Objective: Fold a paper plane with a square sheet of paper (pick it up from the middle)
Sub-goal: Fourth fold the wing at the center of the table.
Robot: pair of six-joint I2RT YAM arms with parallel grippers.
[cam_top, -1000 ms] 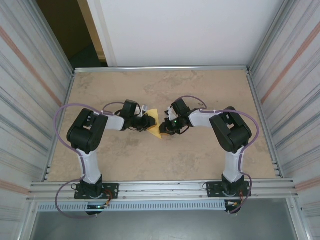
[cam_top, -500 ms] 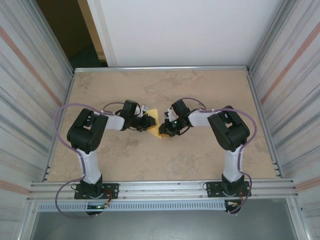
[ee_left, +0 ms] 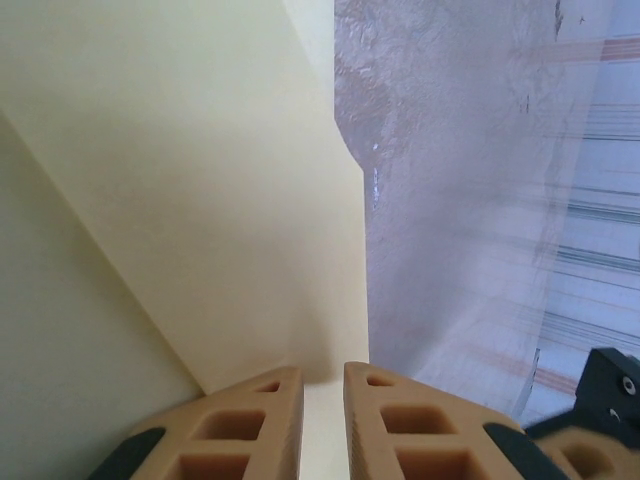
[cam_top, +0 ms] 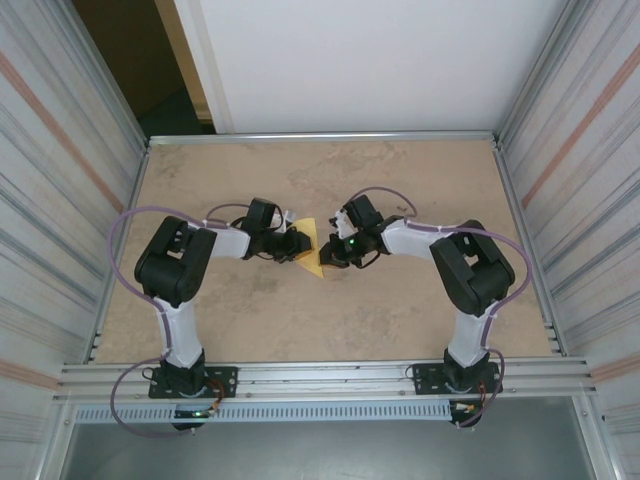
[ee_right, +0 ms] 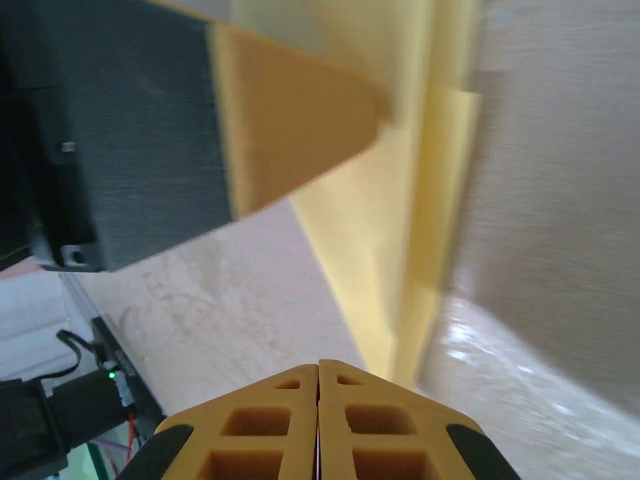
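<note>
Two arms are seen from above, bolted at the near edge of the table [cam_top: 400, 320], and one purple cable [cam_top: 113, 250] is looped beside each. One sheet of paper [cam_top: 318, 264], yellow and already folded to a pointed shape, lies between the two grippers at the middle of the table.

The left gripper [cam_top: 297, 243] is pointed toward the right, with the sheet at its tips. In the left wrist view its two tan fingers [ee_left: 250, 420] are drawn close together and a thin strip of the yellow paper is seen through the narrow slot between them, so the sheet is pressed down beneath them, not gripped. From the tips the paper [ee_left: 200, 200] is spread forward and to the left, with one diagonal crease across it.

The right gripper [cam_top: 330, 252] is pointed toward the left, just beside the sheet's right edge; one small green light [cam_top: 352, 240] is lit behind it. In the right wrist view its two fingers [ee_right: 260, 430] are pressed flat together, fully closed. The folded paper [ee_right: 400, 200] is found just ahead of them and slightly to the right, and one finger of the left gripper [ee_right: 290, 130] is laid on it further ahead.
</note>
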